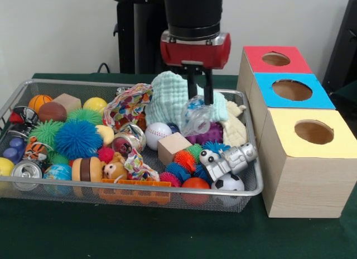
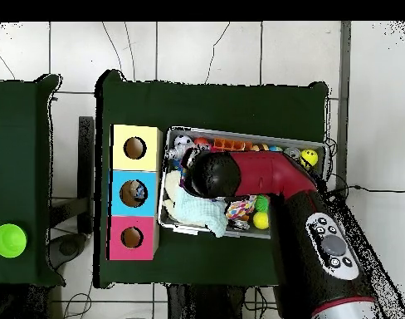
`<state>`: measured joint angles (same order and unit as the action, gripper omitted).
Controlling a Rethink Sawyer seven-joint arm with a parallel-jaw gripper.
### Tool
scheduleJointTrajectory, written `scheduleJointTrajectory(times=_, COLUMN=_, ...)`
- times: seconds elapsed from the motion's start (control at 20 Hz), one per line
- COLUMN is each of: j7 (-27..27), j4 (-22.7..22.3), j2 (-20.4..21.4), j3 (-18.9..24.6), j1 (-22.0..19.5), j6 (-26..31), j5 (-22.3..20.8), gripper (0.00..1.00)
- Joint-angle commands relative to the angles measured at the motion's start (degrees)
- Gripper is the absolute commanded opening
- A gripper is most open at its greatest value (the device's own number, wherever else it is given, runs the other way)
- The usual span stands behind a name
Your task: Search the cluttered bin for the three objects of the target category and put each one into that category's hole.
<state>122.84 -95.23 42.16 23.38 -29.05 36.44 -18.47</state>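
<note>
Here the claw [image 1: 199, 100] is closed on a clear plastic lump [image 1: 196, 117]; both hang above the bin [image 1: 252, 183].

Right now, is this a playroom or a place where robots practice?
Probably a robot practice lab, not a playroom. A red and black robot arm hangs over a wire bin of toys on a green-covered table, beside three wooden boxes with holes, and cables trail across the tiled floor.

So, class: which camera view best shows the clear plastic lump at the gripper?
The front view: the clear plastic lump sits between the fingers, above the bin. In the overhead view the arm hides it.
</note>
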Motion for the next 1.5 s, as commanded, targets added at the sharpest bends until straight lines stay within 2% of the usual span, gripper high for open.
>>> scheduleJointTrajectory(times=0.05, j7=4.37, j4=-6.91, j2=2.08, j3=-2.36, j1=1.89, j6=4.51, j5=2.07, gripper=0.0)
scheduleJointTrajectory(times=0.6, j7=5.93, j4=-15.46, j2=4.66, j3=-1.97, j1=0.91, j6=-2.83, j5=4.93, gripper=0.0)
scheduleJointTrajectory(times=1.2, j7=9.3, j4=-23.24, j2=11.42, j3=-4.1, j1=3.74, j6=-5.32, j5=6.45, gripper=0.0)
scheduleJointTrajectory(times=1.35, j7=9.99, j4=-23.38, j2=12.8, j3=-5.37, j1=5.55, j6=-4.14, j5=6.83, gripper=0.0)
scheduleJointTrajectory(times=1.5, j7=8.95, j4=-22.47, j2=14.67, j3=-6.27, j1=6.72, j6=-0.66, j5=7.38, gripper=0.0)
